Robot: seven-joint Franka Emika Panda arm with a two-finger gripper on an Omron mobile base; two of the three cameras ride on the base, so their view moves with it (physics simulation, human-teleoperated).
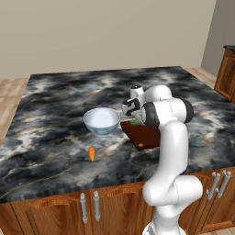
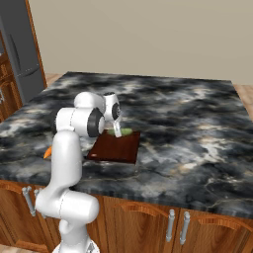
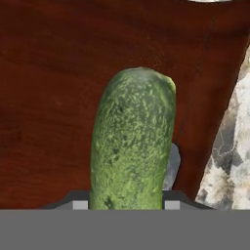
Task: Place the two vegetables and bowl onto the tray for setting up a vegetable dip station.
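The gripper [image 2: 117, 129] is pinching the slim green speckled cucumber-like vegetable [image 3: 133, 141], one finger on each flank. In the hand view the vegetable's long axis runs straight out along the gripper's own line, its rounded free end pointing away from the hand. Directly beneath lies the flat reddish-brown wooden tray [image 3: 49, 97]. I cannot tell whether the vegetable touches the wood or hangs just above it. From the right base view its pale green end [image 2: 126, 131] sits over the tray's far edge [image 2: 114, 148], so the coming release looks to be straight down, little travel needed.

Beyond the tray, the round white bowl with a pale blue tint [image 1: 101, 120] stands just beside its left edge on the dark marbled table [image 1: 55, 101]. The small orange carrot [image 1: 92, 152] lies nearer the table's front, near the bowl and apart from the tray, pointing roughly front to back.
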